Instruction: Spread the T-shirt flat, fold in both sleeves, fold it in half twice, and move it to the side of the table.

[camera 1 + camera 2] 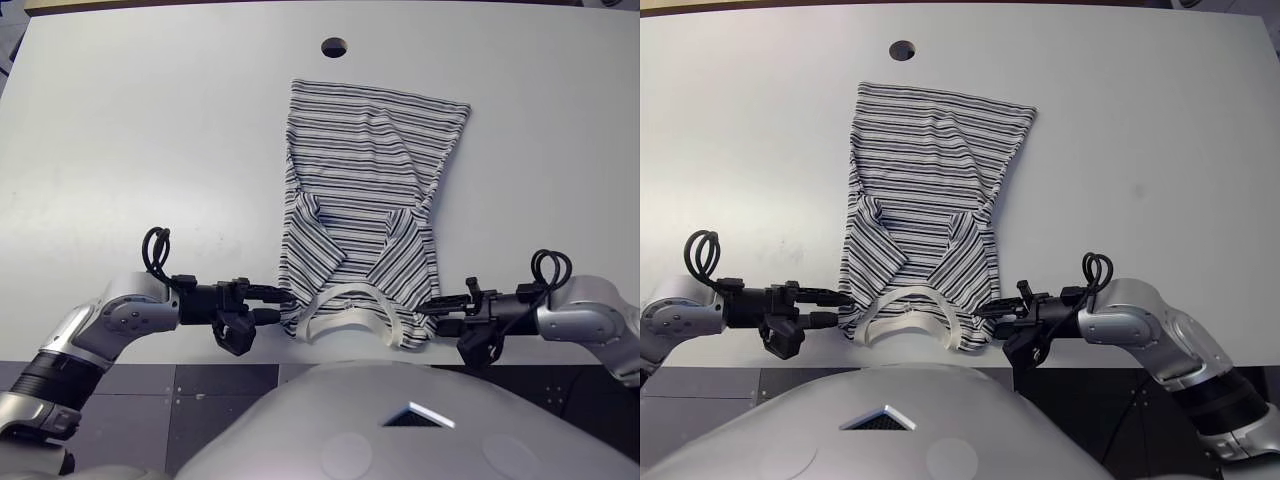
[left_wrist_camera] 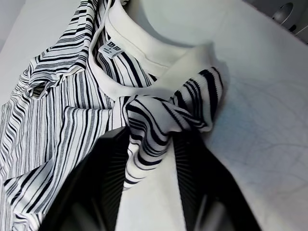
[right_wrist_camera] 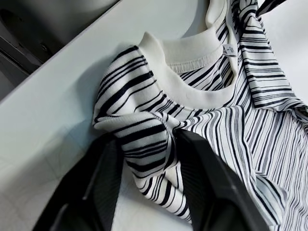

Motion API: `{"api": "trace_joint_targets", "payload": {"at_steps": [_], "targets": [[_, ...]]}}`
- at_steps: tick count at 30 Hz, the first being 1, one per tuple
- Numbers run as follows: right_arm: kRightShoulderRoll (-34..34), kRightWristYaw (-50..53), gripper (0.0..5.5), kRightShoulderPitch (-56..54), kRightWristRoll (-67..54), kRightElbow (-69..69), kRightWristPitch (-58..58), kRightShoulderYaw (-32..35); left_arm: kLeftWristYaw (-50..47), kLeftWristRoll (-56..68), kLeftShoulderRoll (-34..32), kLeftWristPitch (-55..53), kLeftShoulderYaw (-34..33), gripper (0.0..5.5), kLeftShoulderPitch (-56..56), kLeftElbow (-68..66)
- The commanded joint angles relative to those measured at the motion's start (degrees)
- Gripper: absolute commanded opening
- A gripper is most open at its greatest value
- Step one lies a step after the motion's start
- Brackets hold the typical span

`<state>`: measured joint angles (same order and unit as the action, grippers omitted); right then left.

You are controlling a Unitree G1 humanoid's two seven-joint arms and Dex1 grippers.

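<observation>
Table (image 1: 120,150), left fingers (image 2: 105,169), right fingers (image 3: 103,179) — pinching T-shirt (image 1: 370,170)

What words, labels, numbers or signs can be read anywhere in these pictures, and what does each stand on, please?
Neck label inside the white collar of the T-shirt: small dark print, too small and blurred to read.
T-shirt fabric: stripes only, no text.
Table: no text or signs.

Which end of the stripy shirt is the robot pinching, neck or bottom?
The neck end of the black-and-white striped T-shirt, the one with the white collar: the left gripper and right gripper each clamp a corner there. The bottom hem lies free.
</observation>
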<state>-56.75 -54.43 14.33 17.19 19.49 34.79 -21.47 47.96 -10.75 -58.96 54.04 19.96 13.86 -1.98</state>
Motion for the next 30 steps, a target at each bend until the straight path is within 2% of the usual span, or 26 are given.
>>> {"api": "trace_joint_targets", "payload": {"at_steps": [1, 7, 13, 19, 25, 28, 30], "targets": [[-0.8, 0.4, 1.06, 0.0, 1.1, -1.3, -0.6, 0.5, 0.9, -3.0, 0.0, -1.7, 1.9, 1.0, 1.4, -2.5], [-1.6, 0.8, 0.1, 1.7, -0.4, -1.1, -0.1, 1.0, 0.8, 0.5, -0.3, -2.9, 2.6, 0.11, 3.5, -0.2], [-4.5, 3.5, 0.1, 8.7, -4.8, -1.4, 1.1, 5.6, -0.7, 8.0, -0.4, -6.1, 1.2, 0.11, 10.3, 3.7], [-7.5, 6.3, 0.1, 20.2, -10.1, 0.9, 1.7, 16.2, -3.9, 11.9, -1.5, -7.2, -3.9, 0.11, 20.0, 7.5], [-6.8, 5.3, 0.1, 23.1, -12.1, 5.6, 0.8, 16.5, -3.1, 14.5, -3.3, -7.3, -6.5, 0.11, 27.2, 12.2], [-5.3, 5.4, 0.1, 21.1, -13.5, 6.8, -0.6, 15.6, -2.7, 17.7, -2.6, -7.9, -7.0, 0.11, 26.2, 14.0], [-1.5, 7.3, 0.1, 16.1, -15.1, 6.2, -2.9, 14.9, -4.7, 19.9, 1.2, -10.2, -8.0, 0.11, 21.2, 14.8]]}}
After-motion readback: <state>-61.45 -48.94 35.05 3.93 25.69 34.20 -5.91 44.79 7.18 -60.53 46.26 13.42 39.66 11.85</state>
